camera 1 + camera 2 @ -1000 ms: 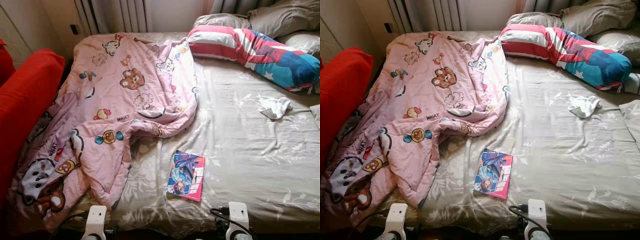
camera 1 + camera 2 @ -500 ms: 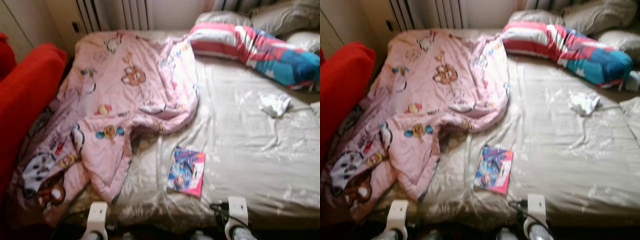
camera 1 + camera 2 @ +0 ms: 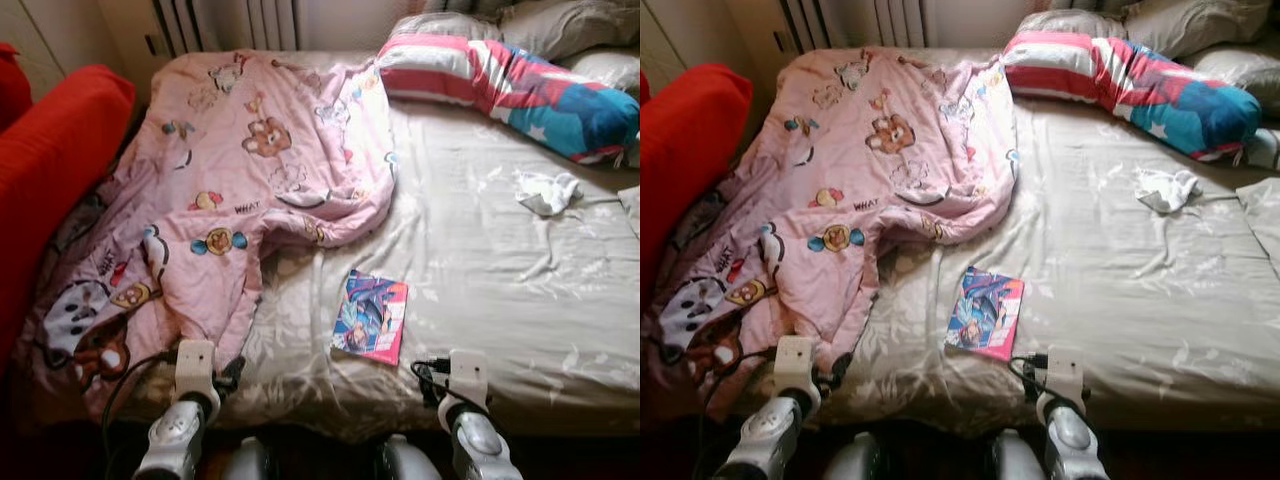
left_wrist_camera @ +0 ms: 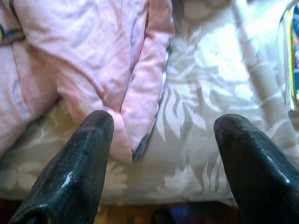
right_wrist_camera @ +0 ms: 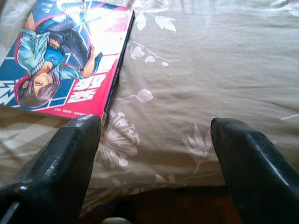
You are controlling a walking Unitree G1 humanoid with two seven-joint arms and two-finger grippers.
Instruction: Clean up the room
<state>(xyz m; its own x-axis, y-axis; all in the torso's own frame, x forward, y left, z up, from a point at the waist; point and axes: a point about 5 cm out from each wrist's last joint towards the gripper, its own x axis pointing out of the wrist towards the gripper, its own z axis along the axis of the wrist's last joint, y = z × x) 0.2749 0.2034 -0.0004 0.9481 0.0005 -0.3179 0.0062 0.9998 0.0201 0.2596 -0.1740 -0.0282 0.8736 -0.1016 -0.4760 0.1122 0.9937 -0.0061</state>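
Note:
A colourful comic book [image 3: 371, 316] lies flat on the beige bed sheet [image 3: 500, 270] near the bed's front edge. A pink cartoon-print blanket [image 3: 235, 190] is rumpled across the bed's left half, one corner hanging toward the front. A small white crumpled cloth [image 3: 548, 190] lies at the right. My left gripper [image 4: 163, 135] is open over the front edge, beside the blanket corner [image 4: 135, 107]. My right gripper [image 5: 154, 135] is open just short of the book [image 5: 65, 56], one fingertip [image 5: 79, 135] by the book's corner.
A striped red, white and blue pillow [image 3: 510, 85] and grey pillows [image 3: 560, 25] lie at the head of the bed. A red armchair [image 3: 45, 180] stands against the bed's left side. A curtain [image 3: 230, 20] is behind the bed.
Both arms have risen and reached forward to the bed's front edge, so more of the silver forearms shows. The blur has gone. Nothing on the bed has moved.

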